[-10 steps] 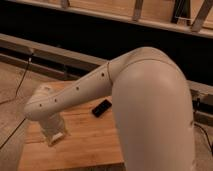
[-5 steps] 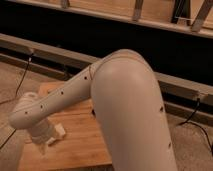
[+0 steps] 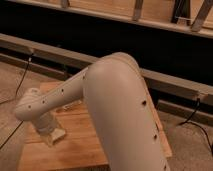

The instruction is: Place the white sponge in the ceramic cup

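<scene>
Gripper (image 3: 48,131) low over wooden table (image 3: 75,147), 8 o'clock in view; open or gripping, cannot tell. White sponge (image 3: 57,134) at gripper tip, its 4 o'clock side, on table.

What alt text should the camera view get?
A bulky white robot arm fills the frame, bending down and left to a wooden table. Its claw sits low over the table's left end, next to what may be the white sponge.

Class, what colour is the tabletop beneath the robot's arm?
The tabletop is light-brown wood, clearest in the camera view; the end effector hangs over its left end.
</scene>
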`<state>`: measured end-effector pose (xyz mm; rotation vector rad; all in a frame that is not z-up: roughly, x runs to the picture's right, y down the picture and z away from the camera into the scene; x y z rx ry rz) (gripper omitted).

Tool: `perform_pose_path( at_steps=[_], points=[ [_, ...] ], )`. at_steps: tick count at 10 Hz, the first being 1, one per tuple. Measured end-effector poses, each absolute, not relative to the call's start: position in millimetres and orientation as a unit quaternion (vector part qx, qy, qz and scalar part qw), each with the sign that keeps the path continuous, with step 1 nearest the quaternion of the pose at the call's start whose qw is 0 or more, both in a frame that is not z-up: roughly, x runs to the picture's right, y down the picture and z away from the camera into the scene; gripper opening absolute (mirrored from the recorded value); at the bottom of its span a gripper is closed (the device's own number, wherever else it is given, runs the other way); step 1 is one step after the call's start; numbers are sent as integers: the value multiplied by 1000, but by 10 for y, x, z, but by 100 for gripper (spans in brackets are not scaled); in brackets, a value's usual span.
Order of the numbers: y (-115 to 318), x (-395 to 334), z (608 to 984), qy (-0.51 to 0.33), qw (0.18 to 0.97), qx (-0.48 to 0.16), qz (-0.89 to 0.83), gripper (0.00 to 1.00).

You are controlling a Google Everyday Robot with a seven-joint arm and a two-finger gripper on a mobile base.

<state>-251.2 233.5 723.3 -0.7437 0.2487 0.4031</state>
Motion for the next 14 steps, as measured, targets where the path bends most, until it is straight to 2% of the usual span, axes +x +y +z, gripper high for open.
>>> perform_pose_path(
  at_steps=[3, 7, 14],
  points=[
    [2218, -2554, 7439, 98, 910, -376, 143, 65],
    [2252, -2698, 7513, 72, 913, -395, 65, 65],
    [2274, -2915, 7727, 37, 942, -333, -29, 65]
  ],
)
